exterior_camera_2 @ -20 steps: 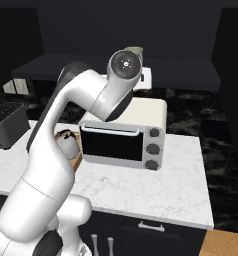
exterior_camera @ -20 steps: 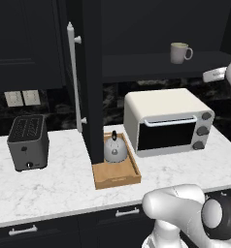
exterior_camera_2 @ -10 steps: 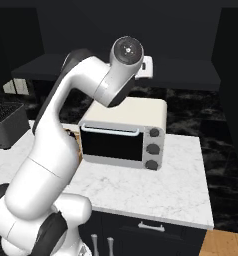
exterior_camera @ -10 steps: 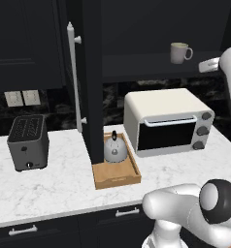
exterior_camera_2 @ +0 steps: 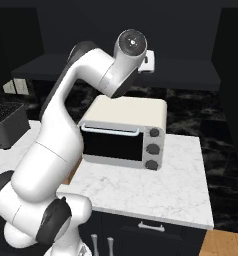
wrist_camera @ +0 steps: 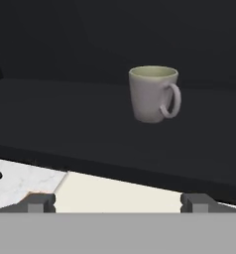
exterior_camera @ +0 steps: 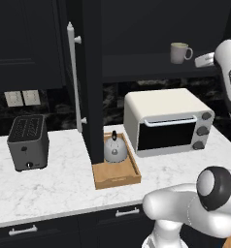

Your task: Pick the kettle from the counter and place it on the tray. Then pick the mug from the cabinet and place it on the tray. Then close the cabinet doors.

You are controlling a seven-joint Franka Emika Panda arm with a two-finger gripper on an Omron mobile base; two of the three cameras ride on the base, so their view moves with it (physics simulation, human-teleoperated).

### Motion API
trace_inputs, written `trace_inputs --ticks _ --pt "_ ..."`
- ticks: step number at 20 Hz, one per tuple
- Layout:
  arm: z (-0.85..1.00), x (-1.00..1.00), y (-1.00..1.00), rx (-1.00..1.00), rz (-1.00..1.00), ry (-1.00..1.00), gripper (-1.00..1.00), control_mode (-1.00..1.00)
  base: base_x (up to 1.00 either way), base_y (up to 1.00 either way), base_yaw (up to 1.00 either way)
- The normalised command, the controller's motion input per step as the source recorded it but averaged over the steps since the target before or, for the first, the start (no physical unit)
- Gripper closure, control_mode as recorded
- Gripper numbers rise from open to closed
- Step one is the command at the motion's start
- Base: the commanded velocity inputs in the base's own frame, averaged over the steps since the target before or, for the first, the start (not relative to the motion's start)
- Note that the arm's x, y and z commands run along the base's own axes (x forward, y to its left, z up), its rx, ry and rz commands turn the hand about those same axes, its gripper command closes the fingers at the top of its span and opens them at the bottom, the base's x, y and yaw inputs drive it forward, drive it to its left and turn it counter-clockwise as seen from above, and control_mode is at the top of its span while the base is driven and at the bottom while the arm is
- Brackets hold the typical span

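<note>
Pale greenish-beige ceramic mug (exterior_camera: 179,52) with one loop handle: upright on the dark inner shelf (exterior_camera: 151,68) of the black upper wall cabinet (wrist_camera: 80,44), well back from the shelf's front edge; handle turned to the right in the hand view. Bare shelf on both sides of it and dark open room above.

Two-finger gripper (wrist_camera: 118,201) on the white arm: level with the shelf, apart from the mug, fingertips (wrist_camera: 39,201) spread wide with nothing between them.

Tall black panelled cabinet door (exterior_camera: 88,82) with a long vertical silver bar handle (exterior_camera: 74,77): swung open, edge-on, its lower end just above the tray's back left corner.

Shallow light-brown wooden tray (exterior_camera: 118,178) with raised rim: on the white marble counter (exterior_camera: 54,186), between the boxy grey toaster (exterior_camera: 27,142) and the cream toaster oven (exterior_camera: 166,121), which sits under the shelf.

Small squat silver-grey kettle (exterior_camera: 115,148) with black arched handle: upright on the tray's back half; front half bare.
</note>
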Motion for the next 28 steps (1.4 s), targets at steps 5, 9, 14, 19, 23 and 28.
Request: trace_inputs --ticks 5,9,14,19,23,28 --pt "0.0 0.19 -0.01 0.0 0.06 0.0 -1.0 -1.0 0.0 0.0 0.0" --pt "0.0 0.17 -0.05 0.0 0.09 0.0 -1.0 -1.0 0.0 0.0 0.0" --pt "0.06 0.18 -0.04 0.0 0.05 0.06 -1.0 -1.0 0.0 0.0 0.0" --pt "0.01 0.2 0.0 0.0 0.0 0.03 -1.0 -1.0 0.0 0.0 0.0" --pt "0.0 0.24 -0.02 0.0 0.0 0.0 -1.0 -1.0 0.0 0.0 0.0" --pt "0.0 0.28 -0.17 0.0 0.03 0.0 -1.0 -1.0 0.0 0.0 0.0"
